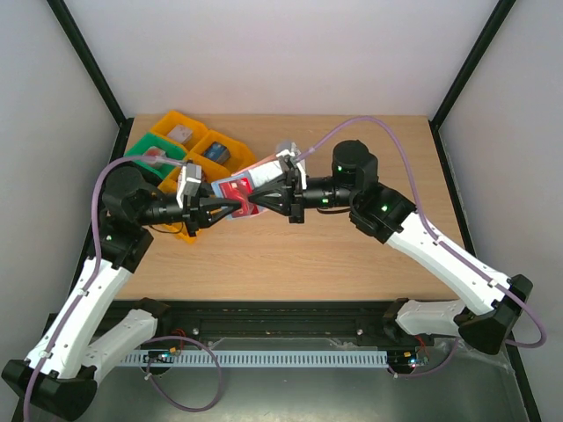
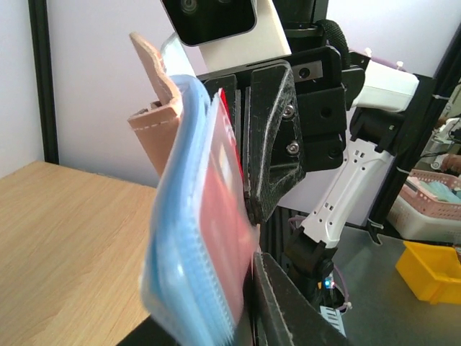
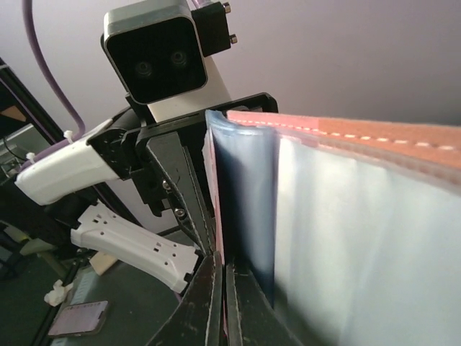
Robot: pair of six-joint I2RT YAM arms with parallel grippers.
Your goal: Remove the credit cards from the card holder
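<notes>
Both fingers (image 1: 220, 207) clamped, credit cards (image 1: 237, 188) lengthwise between

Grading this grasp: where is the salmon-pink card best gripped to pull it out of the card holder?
Pinch its flat faces near the edge that faces the right arm, coming in from that side. The salmon-pink card stands on edge in mid-air, too thin for any other hold; the right gripper is closed there, while the left gripper clamps the card holder.

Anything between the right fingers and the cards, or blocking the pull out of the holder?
Nothing visible. The right gripper already pinches a thin edge of the credit cards, and the left gripper clamps the card holder bundle in mid-air. The pull path looks free.
</notes>
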